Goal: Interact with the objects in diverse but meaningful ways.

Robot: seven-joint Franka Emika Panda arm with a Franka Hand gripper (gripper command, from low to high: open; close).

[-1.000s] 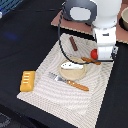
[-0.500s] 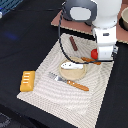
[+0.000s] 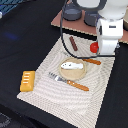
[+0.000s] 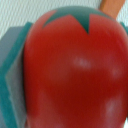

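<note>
A pale striped cloth placemat (image 3: 45, 95) lies on the dark desk (image 3: 25, 30), and most of the toy tableware sits on it. Near the mat's middle is a tan round plate (image 3: 73, 74), the only holder on the mat with anything in it: a white flat fish-like piece (image 3: 71, 65) lies on top of it, within the rim. An orange-handled fork (image 3: 70, 82) lies on the mat just beside the plate, on the side nearer the camera, its grey tines pointing toward the exterior view's left. An orange-handled knife (image 3: 92, 61) lies on the plate's far side, partly hidden by the robot arm. A yellow-orange ridged bread block (image 3: 27, 80) rests near the mat's edge at the exterior view's left, well apart from the plate. A reddish-brown sausage stick (image 3: 73, 43) lies at the far end of the mat.

The white robot arm (image 3: 109, 30) stands over the mat's far corner at the exterior view's right. A glossy red toy tomato (image 3: 94, 47) with a dark green star-shaped top shows just beside it, and in the wrist view the tomato (image 4: 75, 75) fills nearly the whole picture, very close to the camera. One of the claw's fingers is visible at the wrist view's left, against the tomato; the claw stands about half open and grips the tomato.

Beyond the mat, a brownish board (image 3: 75, 22) carries two dark round pots (image 3: 73, 13); their contents cannot be seen.
</note>
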